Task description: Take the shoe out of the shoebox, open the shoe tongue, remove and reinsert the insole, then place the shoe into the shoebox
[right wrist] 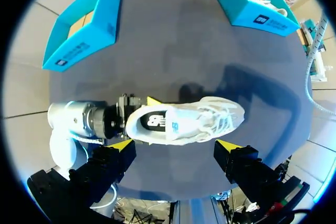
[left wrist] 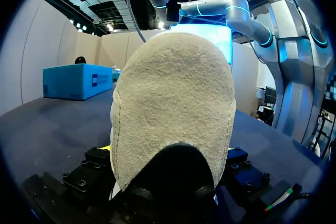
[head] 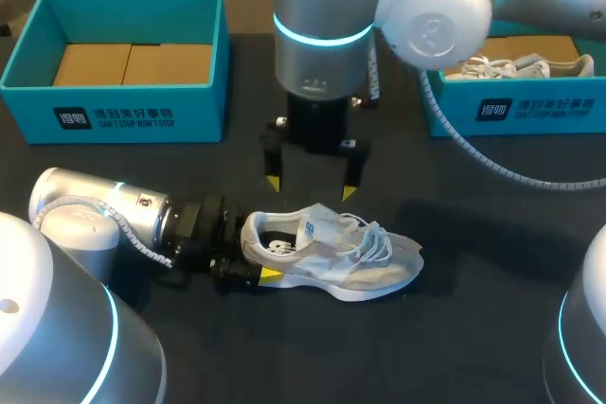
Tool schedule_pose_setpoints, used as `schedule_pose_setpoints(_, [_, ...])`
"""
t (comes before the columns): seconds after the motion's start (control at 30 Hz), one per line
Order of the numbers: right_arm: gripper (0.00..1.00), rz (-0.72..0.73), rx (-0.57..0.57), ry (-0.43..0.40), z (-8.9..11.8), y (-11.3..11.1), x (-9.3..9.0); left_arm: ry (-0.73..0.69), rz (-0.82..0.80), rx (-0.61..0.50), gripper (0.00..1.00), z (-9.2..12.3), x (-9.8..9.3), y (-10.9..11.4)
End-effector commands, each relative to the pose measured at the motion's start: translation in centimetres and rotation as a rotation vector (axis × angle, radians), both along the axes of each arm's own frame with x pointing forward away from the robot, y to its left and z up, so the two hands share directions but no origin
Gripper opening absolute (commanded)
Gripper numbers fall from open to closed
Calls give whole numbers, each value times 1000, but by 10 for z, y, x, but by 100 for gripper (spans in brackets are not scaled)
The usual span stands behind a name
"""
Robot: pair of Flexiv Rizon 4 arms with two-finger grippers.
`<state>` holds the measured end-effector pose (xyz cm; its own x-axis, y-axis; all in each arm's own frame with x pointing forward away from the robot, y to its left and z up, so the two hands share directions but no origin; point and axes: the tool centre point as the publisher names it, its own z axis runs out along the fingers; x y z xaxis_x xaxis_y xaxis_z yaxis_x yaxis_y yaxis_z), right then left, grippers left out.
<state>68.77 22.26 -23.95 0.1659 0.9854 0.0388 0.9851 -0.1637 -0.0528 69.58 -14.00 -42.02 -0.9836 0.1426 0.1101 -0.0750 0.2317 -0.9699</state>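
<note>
Shoe point(head: 331, 254): on its sole on the table point(head: 473, 328), out of both boxes, upright, laces on top
Long axis: across the table, heel toward the left arm, toe toward the right side and slanted slightly to the near edge
Left gripper point(head: 256, 254): low on the table at the heel end, closed onto the heel from two sides, one yellow tip showing on the near side, the heel filling its wrist view
Right gripper point(head: 311, 186): above the shoe, pointing straight down, fingers spread wide, holding nothing
Key relation: shoe directly below the right gripper; finger line along the shoe's length, spanning from the heel opening to about the laces; tongue between the two fingers
Nearer arm: left already at the heel; right the only free one, and probably the one to go down for the tongue
Step in hand, as judged: shoe taken out, tongue not yet opened
Insole point(head: 275, 245): dark, seen through the opening, lying in place
Shoes: two, one on the table, a second shoe point(head: 516, 67) in the right shoebox point(head: 530, 109)
Shoeboxes: two, blue, well apart at the far corners; left shoebox point(head: 114, 111) showing only a cardboard floor
Grippers: two
</note>
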Motion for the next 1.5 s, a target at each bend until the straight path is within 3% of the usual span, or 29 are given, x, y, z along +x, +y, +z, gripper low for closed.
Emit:
schedule_pose_setpoints(0.03, [100, -79, -48, -15, -10, 28, -14, 1, -1, 3, 0, -2, 0, -1])
schedule_pose_setpoints(0.53, [100, -66, -145, -20, -29, 40, -22, 1, -1, 3, 0, -2, 0, -1])
schedule_pose_setpoints(0.93, [100, -94, -154, -7, -32, 37, -22, 1, -1, 3, 0, -2, 0, -1])
schedule_pose_setpoints(1.17, [100, -176, -249, 1, -48, 32, -14, 1, -1, 3, 0, -2, 0, -1])
schedule_pose_setpoints(1.5, [100, -212, -271, -46, -57, 23, -9, 1, -1, 3, 0, -2, 0, -1])
